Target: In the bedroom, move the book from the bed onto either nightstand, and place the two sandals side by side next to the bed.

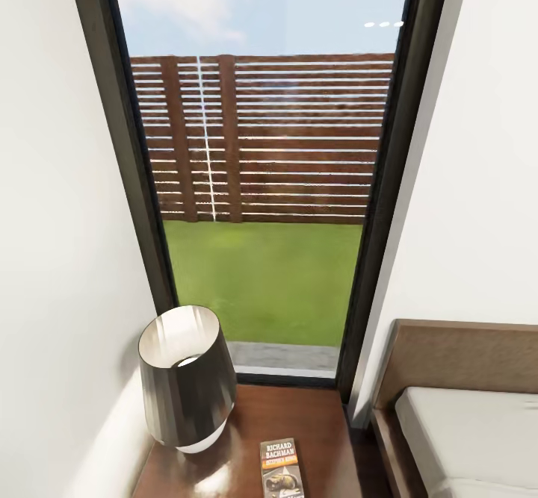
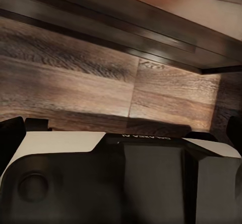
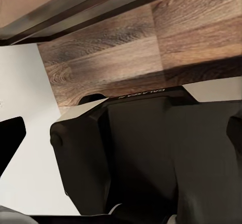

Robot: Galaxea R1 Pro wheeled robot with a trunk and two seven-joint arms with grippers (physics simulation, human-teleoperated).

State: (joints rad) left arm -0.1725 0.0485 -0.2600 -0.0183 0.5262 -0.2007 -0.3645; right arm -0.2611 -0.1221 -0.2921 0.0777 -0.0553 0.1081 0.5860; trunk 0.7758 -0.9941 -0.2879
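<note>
Reddish-brown glossy wood marks the nightstand, and the book already lies flat on its top, cover up with "RICHARD BACHMAN" readable, close to the near edge of the view. Beside the book on the nightstand stands a dark lamp with a pale inside to its shade, near the book but apart from it. Behind the nightstand a tall dark-framed window looks out on grass and a slatted wooden fence. Just beside the nightstand, away from the lamp, are the brown headboard and pale mattress of the bed.

Judging from this, the book step looks done, and the sandals are what remains. The next move likely calls for turning the robot away from the nightstand and looking down along the bed for the two blue flip-flops.

Each wrist view looks past dark and white robot bodywork to the wood-plank floor and a dark wooden edge, probably furniture. I cannot tell whether the left end effector or the right end effector is open or closed, as their fingertips are not clearly visible; nothing is seen held by either.
</note>
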